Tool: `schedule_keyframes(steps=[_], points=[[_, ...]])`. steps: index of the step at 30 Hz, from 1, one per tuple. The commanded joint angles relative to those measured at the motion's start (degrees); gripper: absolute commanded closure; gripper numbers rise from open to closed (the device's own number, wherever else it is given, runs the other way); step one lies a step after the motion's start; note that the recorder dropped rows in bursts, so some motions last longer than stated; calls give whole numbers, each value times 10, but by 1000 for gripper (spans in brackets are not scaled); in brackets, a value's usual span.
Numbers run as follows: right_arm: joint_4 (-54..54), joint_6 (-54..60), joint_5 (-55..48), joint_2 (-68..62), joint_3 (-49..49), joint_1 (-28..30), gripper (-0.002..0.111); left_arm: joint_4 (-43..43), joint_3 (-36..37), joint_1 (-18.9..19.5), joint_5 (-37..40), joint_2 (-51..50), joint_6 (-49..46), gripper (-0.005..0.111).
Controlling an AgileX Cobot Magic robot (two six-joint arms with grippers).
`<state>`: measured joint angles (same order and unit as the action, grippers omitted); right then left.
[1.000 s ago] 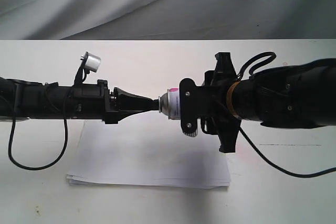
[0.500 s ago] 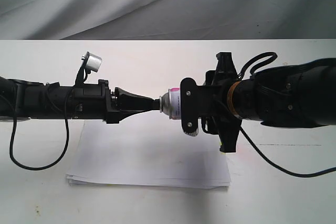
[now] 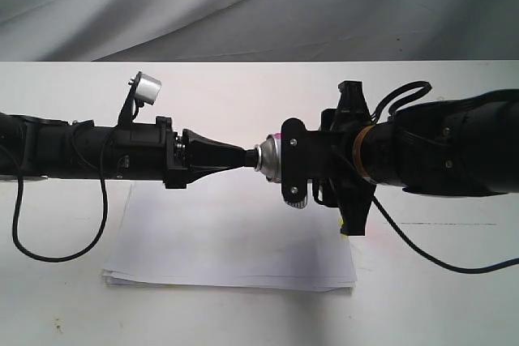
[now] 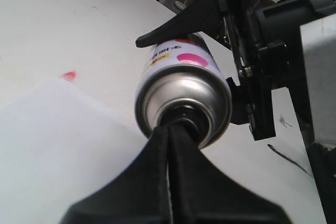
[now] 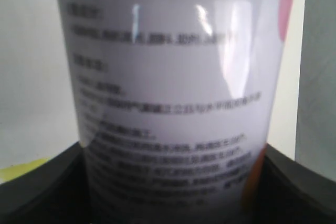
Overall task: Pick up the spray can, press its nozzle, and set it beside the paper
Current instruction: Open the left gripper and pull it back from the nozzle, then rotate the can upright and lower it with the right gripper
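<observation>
The spray can [image 3: 268, 159] lies level in the air above the paper [image 3: 231, 245], with my right gripper [image 3: 292, 164] shut round its body. Its printed label fills the right wrist view [image 5: 173, 77], between the black fingers [image 5: 302, 182]. My left gripper [image 3: 246, 157] is shut, fingers together, and its tips press end-on against the black nozzle [image 4: 190, 115] in the can's shiny dome [image 4: 207, 95]. The left wrist view shows the fingertips [image 4: 173, 129] covering most of the nozzle. The white paper [image 4: 58, 150] lies below.
The white table [image 3: 438, 297] runs back to a grey cloth backdrop [image 3: 243, 6]. Black cables hang from both arms, one loop [image 3: 57, 258] on the left and one [image 3: 442, 261] on the right. A small red mark [image 4: 69, 75] is on the table.
My left gripper has pushed to the right into the nozzle. The can and my right gripper have shifted slightly right with it.
</observation>
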<state>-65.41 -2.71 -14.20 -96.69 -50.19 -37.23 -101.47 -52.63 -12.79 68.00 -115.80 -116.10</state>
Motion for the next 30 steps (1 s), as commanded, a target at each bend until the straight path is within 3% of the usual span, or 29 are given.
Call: schedule_keyframes(steps=[1,12,22,24,30], points=[[3,-9,72,9,-6,-6,108,15,3,-15,20,3,11,107],[3,-9,73,9,-6,-6,108,15,3,-15,20,53,17,107],[76,-9,81,11,-6,-6,108,15,3,-13,20,77,24,107],[95,-9,97,24,-6,-6,108,15,3,6,20,104,26,107],[183,-27,109,84,-6,-6,108,16,3,110,10,228,86,107]])
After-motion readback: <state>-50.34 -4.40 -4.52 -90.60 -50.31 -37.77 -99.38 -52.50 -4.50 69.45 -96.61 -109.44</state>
